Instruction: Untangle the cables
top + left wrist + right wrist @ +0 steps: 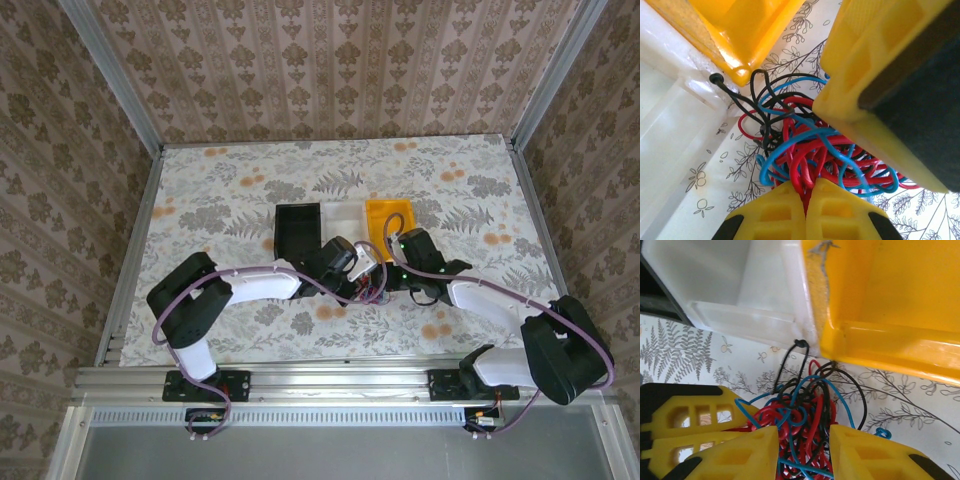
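Closest to the left wrist lens, the left claw (807, 192) was closed. Its yellow ribbed fingers (775, 215) pressed together, with red strands of the cables (805, 145) pinched between their tips. These cables were a tangled bunch of thin red, blue and black looped wires.

The right claw (800, 445) straddled the same bunch from the other side. Its yellow fingers stood apart with strands filling the gap, and I cannot tell whether they were pressing on the wires.

The bunch lay on the floral-patterned table (230, 190), outside every container. It sat just in front of the seam where the translucent white plastic bin (740, 315) met the yellow plastic bin (890, 345). One black wire's knobbed end touched that seam.

From above, a black plastic bin (298, 228) stood left of the white one, the three in a row touching. The bunch sat between the two claws at the near edge of the row.
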`<state>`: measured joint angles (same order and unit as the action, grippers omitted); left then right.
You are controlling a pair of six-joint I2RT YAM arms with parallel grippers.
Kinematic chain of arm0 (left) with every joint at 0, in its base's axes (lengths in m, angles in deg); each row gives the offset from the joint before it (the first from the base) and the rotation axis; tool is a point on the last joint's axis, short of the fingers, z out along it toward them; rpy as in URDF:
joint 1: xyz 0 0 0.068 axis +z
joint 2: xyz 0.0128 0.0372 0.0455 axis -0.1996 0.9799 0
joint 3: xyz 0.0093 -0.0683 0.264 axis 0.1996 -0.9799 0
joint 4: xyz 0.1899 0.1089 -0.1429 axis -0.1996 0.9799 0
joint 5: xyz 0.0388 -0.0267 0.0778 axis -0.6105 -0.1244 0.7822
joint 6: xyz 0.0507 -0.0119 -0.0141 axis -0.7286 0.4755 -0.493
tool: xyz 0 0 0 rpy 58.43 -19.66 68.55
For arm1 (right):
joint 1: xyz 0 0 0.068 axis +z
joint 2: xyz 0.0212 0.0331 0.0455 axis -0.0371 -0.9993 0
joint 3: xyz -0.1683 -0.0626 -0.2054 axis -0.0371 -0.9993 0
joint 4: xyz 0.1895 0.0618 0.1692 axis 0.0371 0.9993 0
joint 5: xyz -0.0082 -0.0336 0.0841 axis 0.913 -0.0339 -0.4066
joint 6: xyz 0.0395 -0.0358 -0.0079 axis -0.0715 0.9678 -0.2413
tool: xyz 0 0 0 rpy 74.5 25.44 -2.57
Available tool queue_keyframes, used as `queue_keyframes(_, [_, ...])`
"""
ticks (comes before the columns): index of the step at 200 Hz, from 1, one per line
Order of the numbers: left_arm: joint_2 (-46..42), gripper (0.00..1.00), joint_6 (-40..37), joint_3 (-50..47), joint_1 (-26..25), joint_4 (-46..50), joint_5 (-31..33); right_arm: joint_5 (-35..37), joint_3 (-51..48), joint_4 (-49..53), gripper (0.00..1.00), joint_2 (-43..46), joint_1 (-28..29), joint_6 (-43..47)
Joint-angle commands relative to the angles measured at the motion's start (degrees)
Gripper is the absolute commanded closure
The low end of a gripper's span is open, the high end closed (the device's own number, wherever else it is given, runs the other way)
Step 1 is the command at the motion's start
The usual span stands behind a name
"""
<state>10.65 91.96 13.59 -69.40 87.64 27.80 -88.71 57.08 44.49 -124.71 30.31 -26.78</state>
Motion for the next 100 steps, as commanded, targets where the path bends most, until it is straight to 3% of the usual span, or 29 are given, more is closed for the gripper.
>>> queue_keyframes(1, [0.7,1.00,0.3,-1.5,0.3,0.5,-0.5,-3.1,1.6,-1.7,0.66,-0.3,0.9,1.2])
queue_keyframes(100, [-0.5,1.00,0.4,-3.6,0.2,-1.0,0.4,-3.0,3.0,-2.0,0.68,1.0,1.9,1.1])
